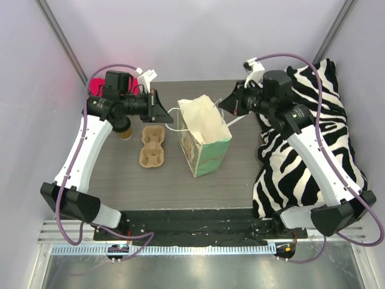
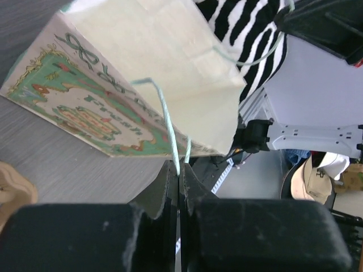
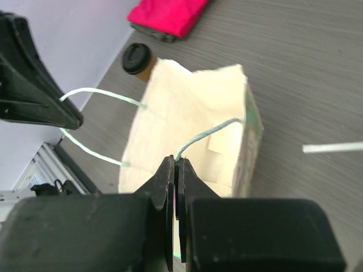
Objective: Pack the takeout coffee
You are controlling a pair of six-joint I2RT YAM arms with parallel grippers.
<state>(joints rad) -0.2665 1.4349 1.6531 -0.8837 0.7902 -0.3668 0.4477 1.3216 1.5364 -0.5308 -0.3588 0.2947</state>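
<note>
Clamping paper bag [image 1: 207, 144] handles [image 3: 210, 133] in closed left end effector [image 2: 177, 170] and right end effector [image 3: 176, 170] mid-desk; next, spreading mouth for takeout coffee [image 3: 138, 59].

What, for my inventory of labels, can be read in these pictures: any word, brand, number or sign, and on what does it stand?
None can be quoted.
On the paper bag: ornate green and red lettering in a printed frame on its side, too blurred and tilted to read.
On the cup lid: any moulded marks are too small to read.
No other lettering or number shows.
</note>
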